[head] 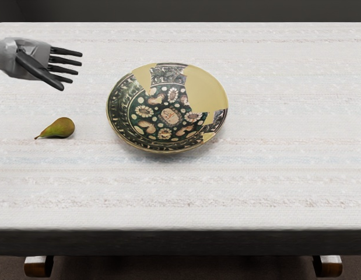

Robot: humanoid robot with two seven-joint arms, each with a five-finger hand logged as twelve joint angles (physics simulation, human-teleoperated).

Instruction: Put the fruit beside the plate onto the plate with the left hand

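Pear (pixel 56 128) lies on its side on the table (pixel 273 175) at the middle left of the frame, stem pointing to the left edge, well apart from the plate (pixel 112 108) that sits near the centre. Our left hand (pixel 43 61) hangs in the upper left, above and behind the pear in the picture, its fingers (pixel 66 60) spread straight and holding nothing. We judge the step in hand to be the reach, with the grasp not yet begun. To do it well, we should bring the hand over the pear's thick end, not the thin neck, and close thumb and fingers on opposite flanks across its width, since a round fruit lying flat may roll or slide if pushed from one side only. A lift clear of the cloth before moving toward the centre would keep the pear from catching the plate's raised rim, and we would set it down in the patterned middle, where it is least likely to roll off. Much remains uncertain. The arm is cut off at the left edge, so we see only the wrist. One view does not tell us how high the hand is above the table. The thumb is hard to separate from the dark fingers. How deep the plate is we cannot say, nor what its plain yellow patches are. No right arm shows.
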